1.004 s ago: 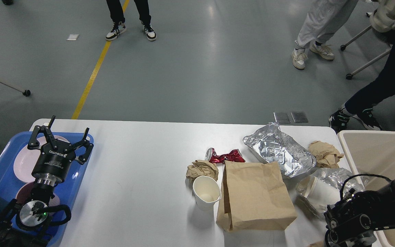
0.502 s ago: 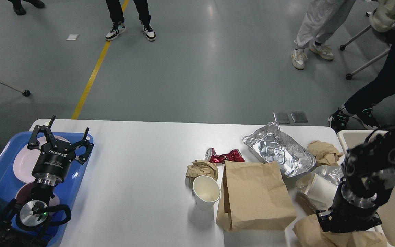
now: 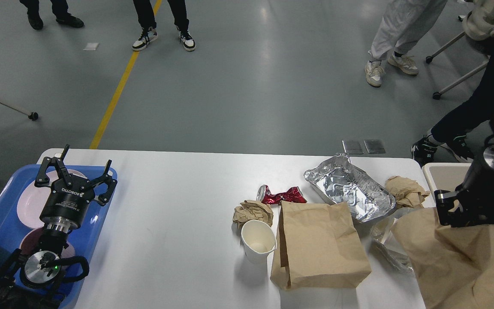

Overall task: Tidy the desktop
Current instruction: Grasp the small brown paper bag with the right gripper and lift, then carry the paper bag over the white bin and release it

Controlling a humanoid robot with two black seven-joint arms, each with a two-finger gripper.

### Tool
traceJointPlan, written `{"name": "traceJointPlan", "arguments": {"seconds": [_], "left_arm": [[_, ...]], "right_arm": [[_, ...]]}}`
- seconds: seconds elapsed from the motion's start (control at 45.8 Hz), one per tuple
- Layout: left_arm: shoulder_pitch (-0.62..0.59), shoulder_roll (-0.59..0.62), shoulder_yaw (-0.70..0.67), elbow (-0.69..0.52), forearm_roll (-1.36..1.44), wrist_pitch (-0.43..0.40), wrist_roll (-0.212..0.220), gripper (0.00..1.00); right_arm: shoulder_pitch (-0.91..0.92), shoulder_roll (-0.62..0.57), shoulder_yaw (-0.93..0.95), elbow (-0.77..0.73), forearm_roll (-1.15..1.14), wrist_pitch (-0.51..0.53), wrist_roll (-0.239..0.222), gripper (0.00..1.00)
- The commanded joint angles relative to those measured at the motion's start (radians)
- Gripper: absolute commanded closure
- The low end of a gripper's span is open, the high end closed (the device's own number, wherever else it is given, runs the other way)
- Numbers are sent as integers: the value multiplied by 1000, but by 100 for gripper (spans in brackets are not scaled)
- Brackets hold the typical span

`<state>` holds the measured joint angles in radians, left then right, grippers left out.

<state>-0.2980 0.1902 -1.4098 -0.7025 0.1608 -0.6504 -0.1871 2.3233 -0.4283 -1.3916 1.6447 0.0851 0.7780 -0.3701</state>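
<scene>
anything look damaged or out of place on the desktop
Yes. A crushed red can lies on its side mid-desktop, beside crumpled paper and a dented foil tray. The white cup stands upright, unspilled.

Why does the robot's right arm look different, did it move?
Yes. The right gripper rose from the near right corner of the desktop toward the beige bin, lifting a crumpled brown paper bag. Its fingers are hidden.
</scene>
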Motion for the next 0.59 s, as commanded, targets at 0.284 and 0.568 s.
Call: {"name": "traceJointPlan", "arguments": {"seconds": [0.284, 0.568], "left_arm": [[0, 0, 0, 0, 0, 0, -2, 4], [-1, 0, 0, 0, 0, 0, -2, 4]], "right_arm": [[106, 5, -82, -68, 53, -9, 2, 100], [37, 19, -302, -215, 85, -275, 178, 100]]}}
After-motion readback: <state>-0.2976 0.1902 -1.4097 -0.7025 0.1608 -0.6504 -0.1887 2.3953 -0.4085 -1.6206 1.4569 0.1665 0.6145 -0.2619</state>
